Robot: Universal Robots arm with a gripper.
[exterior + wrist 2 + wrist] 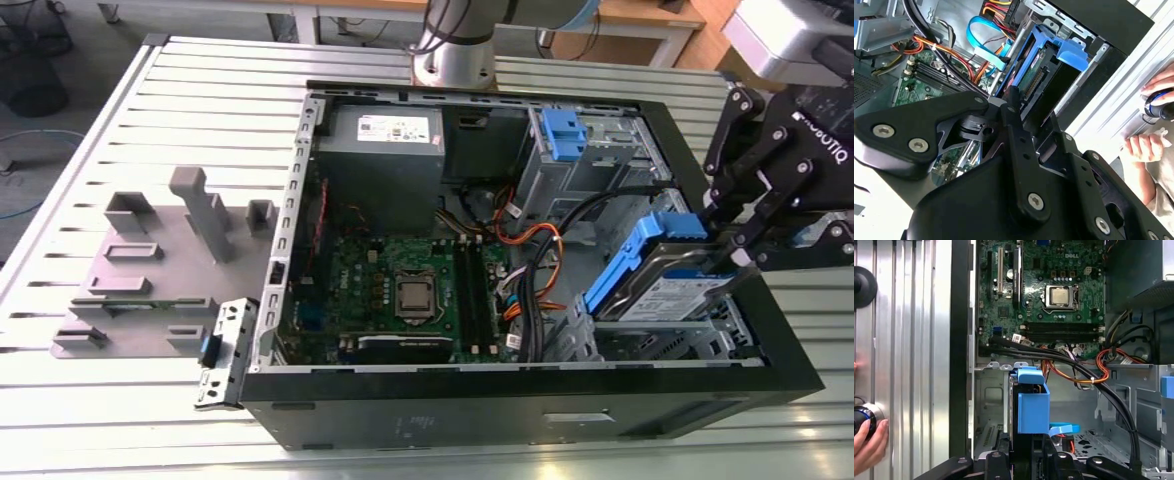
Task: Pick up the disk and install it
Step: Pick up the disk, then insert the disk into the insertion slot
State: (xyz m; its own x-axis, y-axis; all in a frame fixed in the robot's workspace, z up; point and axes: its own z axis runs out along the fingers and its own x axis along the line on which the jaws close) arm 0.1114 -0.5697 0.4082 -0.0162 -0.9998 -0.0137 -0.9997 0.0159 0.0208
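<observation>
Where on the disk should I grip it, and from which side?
Grip the disk by its raised end, pinching across its thin side, coming in through the open side of the case. It leans on edge in the metal bay with its lower end down inside, so the raised end is free. The gripper holds it there.

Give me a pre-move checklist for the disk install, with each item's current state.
1. Grip: gripper shut on the disk: ok.
2. Disk seated in the drive cage: not ok; it leans tilted, upper end raised.
3. Cage free of the black cables: cannot tell; they run close beside it.
4. Person's hand outside the computer case, at the table edge: ok.
5. Disk's connector lined up: cannot tell.
</observation>
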